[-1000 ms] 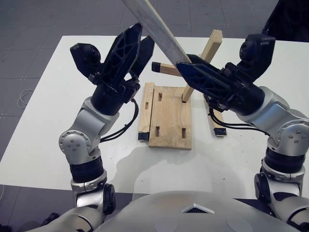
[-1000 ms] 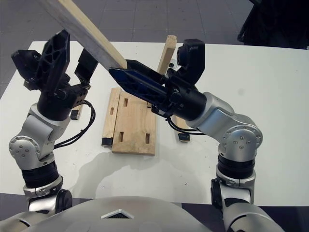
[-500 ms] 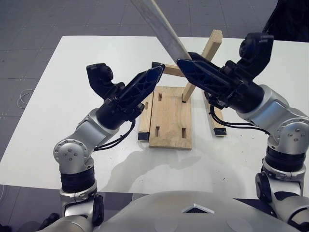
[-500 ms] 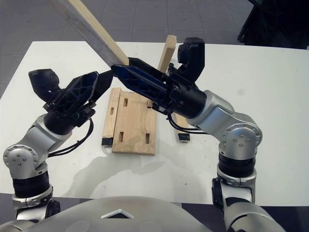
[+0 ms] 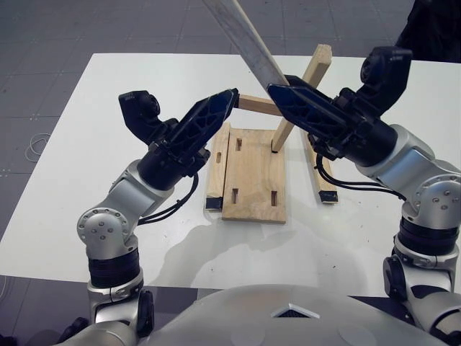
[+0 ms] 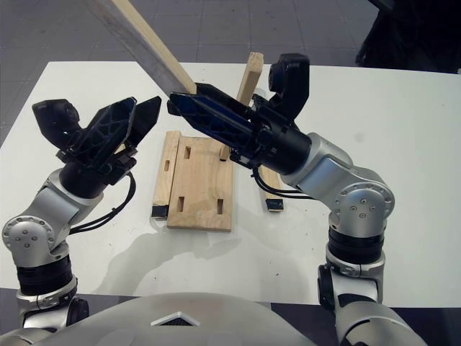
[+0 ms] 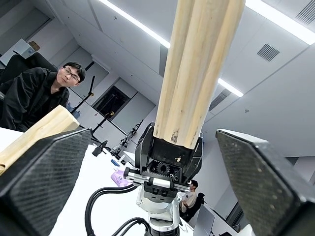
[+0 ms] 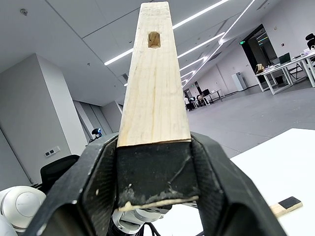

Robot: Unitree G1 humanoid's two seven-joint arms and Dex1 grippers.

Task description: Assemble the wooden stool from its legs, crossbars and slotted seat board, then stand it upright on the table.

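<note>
My right gripper [image 5: 277,90] is shut on the lower end of a long wooden leg [image 5: 245,40], which slants up and away over the table; the right wrist view shows the leg [image 8: 155,83] clamped between the black fingers [image 8: 93,182]. To its left my left gripper [image 6: 146,103] is open with nothing in it, tips close to the leg's gripped end but apart from it. The slotted seat board [image 5: 252,176] lies flat at mid-table. Another leg [image 5: 302,90] stands tilted in a far slot, with a crossbar [image 5: 252,104] sticking out toward the left.
A loose leg [image 5: 216,166] lies along the board's left edge and another piece [image 5: 320,180] lies to its right. The white table [image 5: 86,166] has bare room on both sides. A person sits beyond the table in the left wrist view.
My left arm has swung down from an upright pose and now points its open gripper toward the held leg. The right gripper and leg shifted only slightly.
</note>
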